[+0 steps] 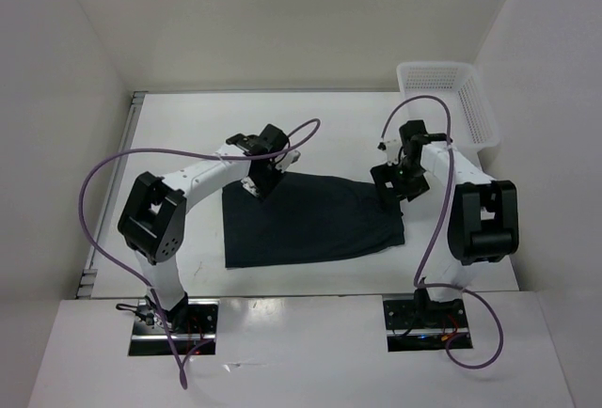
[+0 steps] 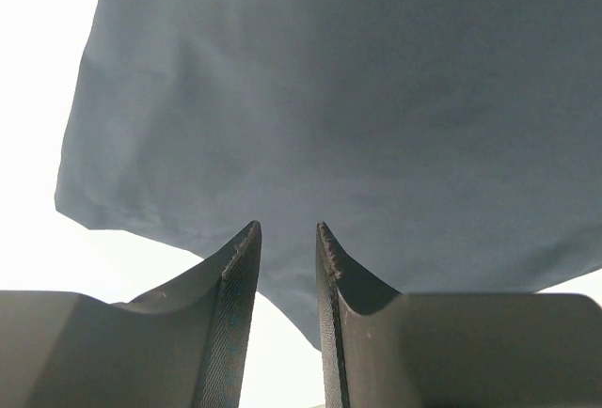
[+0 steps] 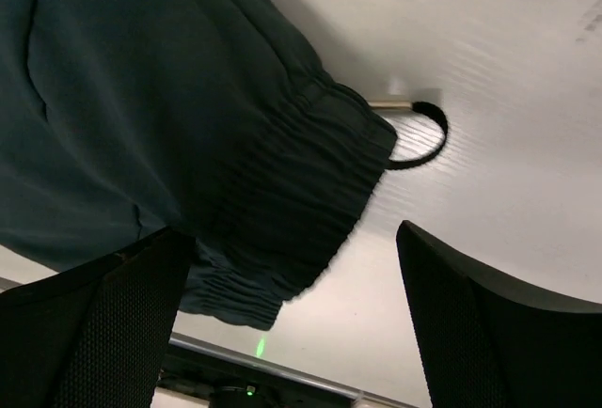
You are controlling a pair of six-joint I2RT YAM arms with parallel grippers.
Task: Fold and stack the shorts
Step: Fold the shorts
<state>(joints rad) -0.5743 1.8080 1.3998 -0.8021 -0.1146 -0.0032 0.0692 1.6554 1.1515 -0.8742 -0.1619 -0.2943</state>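
Though well apart, basket [image 1: 478, 112] beyond shorts [image 1: 310, 220].

White arms [image 1: 202, 175], black joints [image 1: 150, 218], purple cables [image 1: 425, 98]

We are looking at a robotics lab test cell, not a home. A bare white table [image 1: 329, 126] is boxed in by plain white panels [image 1: 75, 51] at left, back and right. Along the bottom of the frame, two robot arms [image 1: 155, 225] stand bolted to metal plates [image 1: 202, 325], with purple cables [image 1: 84, 196] looping off them. A white plastic basket [image 1: 442, 88] sits at upper right.
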